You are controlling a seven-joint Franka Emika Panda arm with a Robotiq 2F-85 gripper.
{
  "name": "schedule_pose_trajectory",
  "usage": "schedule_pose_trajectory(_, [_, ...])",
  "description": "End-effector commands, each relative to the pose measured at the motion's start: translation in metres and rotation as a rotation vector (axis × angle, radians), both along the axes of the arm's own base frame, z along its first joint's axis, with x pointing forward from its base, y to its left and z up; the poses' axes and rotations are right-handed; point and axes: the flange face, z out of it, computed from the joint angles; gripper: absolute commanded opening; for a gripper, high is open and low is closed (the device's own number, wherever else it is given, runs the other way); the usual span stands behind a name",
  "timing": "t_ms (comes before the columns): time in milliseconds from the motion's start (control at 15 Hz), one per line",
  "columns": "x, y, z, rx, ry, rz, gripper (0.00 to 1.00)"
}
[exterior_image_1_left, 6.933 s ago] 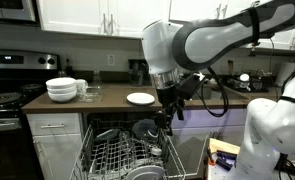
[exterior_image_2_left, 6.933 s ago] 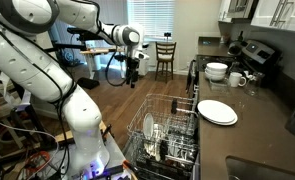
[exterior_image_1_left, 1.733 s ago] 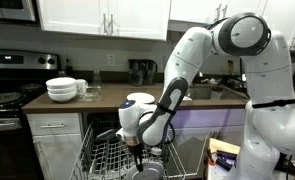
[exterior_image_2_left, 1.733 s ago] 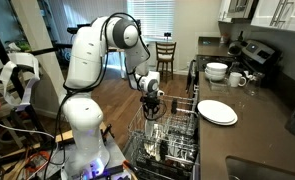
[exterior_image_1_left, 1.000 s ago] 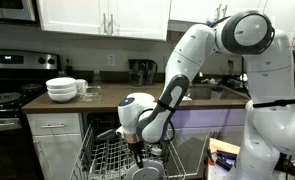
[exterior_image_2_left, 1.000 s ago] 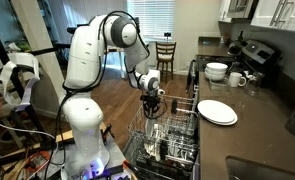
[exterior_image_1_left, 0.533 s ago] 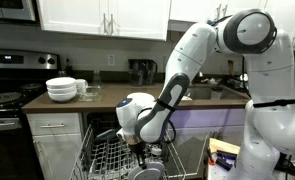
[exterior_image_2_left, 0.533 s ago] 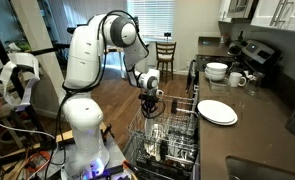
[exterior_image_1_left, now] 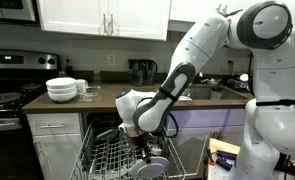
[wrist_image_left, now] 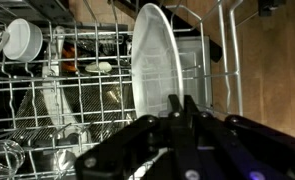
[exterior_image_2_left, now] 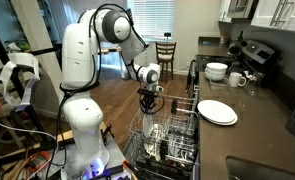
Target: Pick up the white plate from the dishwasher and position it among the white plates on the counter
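The claw [wrist_image_left: 184, 100] hangs low in the dishwasher [exterior_image_1_left: 112, 160], its fingers pinched on the rim of a white plate [wrist_image_left: 152, 62]. The plate stands on edge in the wire rack [wrist_image_left: 47, 105]. A second plate [exterior_image_2_left: 216, 111] lies flat on the worktop [exterior_image_2_left: 262, 125], near stacked bowls [exterior_image_2_left: 216, 71].

The arm [exterior_image_1_left: 202, 50] is covered in glossy white rounded shells, with darker bands seen at the joints. A fat white base [exterior_image_2_left: 82, 135] can be made out in an exterior view. The gripper [wrist_image_left: 183, 104] is done all in black, chunky and angular, and what looks like a black cable [exterior_image_1_left: 173, 118] is run by the wrist.
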Motion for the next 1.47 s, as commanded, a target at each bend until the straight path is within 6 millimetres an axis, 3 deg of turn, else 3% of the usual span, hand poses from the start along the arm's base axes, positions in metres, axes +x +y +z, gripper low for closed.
schedule_pose_trajectory(0, [-0.012, -0.007, 0.048, -0.005, -0.009, 0.003, 0.03])
schedule_pose_trajectory(533, [-0.027, 0.007, 0.133, -0.104, -0.156, 0.037, 0.03])
schedule_pose_trajectory(733, [-0.034, 0.016, 0.155, -0.137, -0.206, 0.059, 0.03])
schedule_pose_trajectory(867, [-0.036, 0.016, 0.157, -0.123, -0.216, 0.059, 0.32])
schedule_pose_trajectory(1400, [-0.035, 0.002, 0.124, -0.074, -0.179, 0.063, 0.82])
